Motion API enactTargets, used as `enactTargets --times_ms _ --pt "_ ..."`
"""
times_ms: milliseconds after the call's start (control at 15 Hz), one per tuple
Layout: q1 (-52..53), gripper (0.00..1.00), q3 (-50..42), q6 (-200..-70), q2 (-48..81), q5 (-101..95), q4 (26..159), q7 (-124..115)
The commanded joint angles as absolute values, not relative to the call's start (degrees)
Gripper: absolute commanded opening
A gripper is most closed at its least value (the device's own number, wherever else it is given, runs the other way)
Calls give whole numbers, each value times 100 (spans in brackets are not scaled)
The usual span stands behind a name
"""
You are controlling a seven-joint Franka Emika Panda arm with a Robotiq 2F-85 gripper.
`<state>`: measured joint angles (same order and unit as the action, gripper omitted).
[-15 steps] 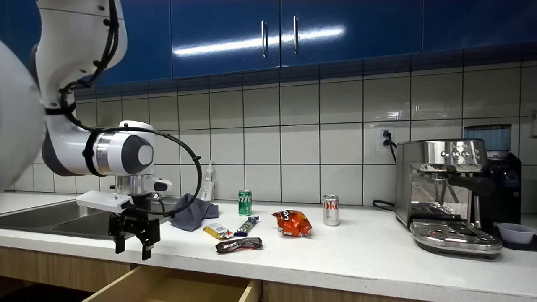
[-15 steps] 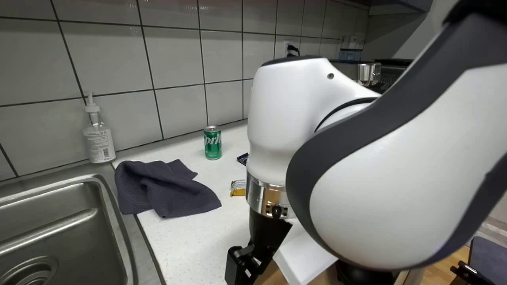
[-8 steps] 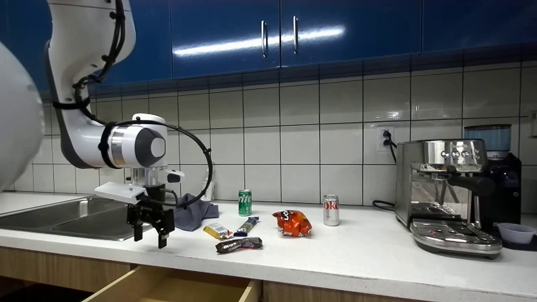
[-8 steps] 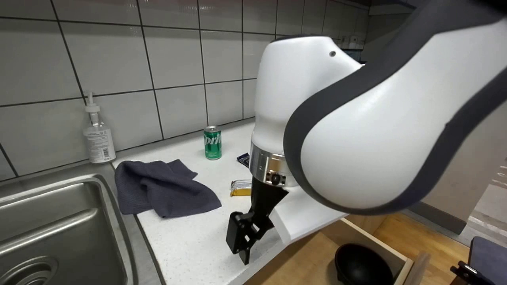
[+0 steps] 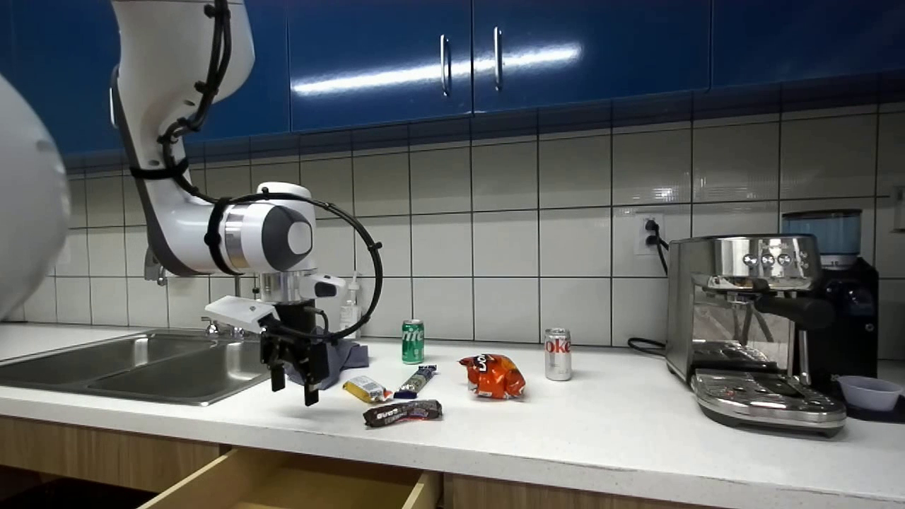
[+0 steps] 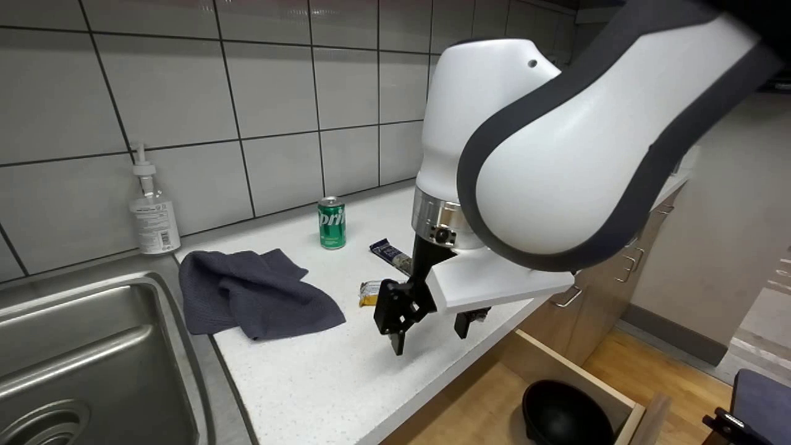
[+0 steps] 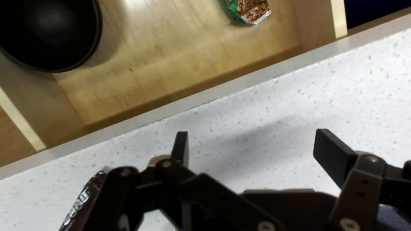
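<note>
- A black two-finger gripper (image 7: 251, 144) on a white-and-grey robot arm (image 5: 184, 233) hangs above a white speckled countertop (image 5: 565, 424), near its front edge and toward the sink end.
- Its fingers (image 7: 334, 157) point down and stand wide apart, with speckled countertop showing between them.
- Close by, a dark brown, shiny wrapped bar (image 5: 403, 413) lies flat near the countertop's front edge.
- Farther from that edge lie a small yellow-and-white packet (image 5: 366, 389) and a navy-blue wrapped bar (image 5: 417, 382), near each other.
- A crumpled dark grey-blue cloth (image 6: 253, 296) overlaps the edge of the steel sink (image 6: 105, 309).
- Toward the back edge stand a green metal Sprite can (image 6: 332, 225) and a clear plastic pump bottle (image 6: 154, 222).
- Toward the opposite end are an orange foil snack bag (image 5: 495, 377), an upright silver Coke can (image 5: 558, 357) and a steel espresso machine (image 5: 742, 265).
- Below the front edge, an open light-wood drawer (image 7: 179, 57) holds a round black bowl (image 7: 48, 38) and a green-and-brown packet (image 7: 253, 11), partly in view.
</note>
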<state>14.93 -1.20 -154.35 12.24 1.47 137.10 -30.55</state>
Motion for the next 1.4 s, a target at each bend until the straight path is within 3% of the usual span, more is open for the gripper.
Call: enactTargets --times_ms 0,1333 --pt "1372 100 -270 -15342 996 -126 13813 -3600" --pt "922 100 -978 -15228 1229 -1060 13581 -5061"
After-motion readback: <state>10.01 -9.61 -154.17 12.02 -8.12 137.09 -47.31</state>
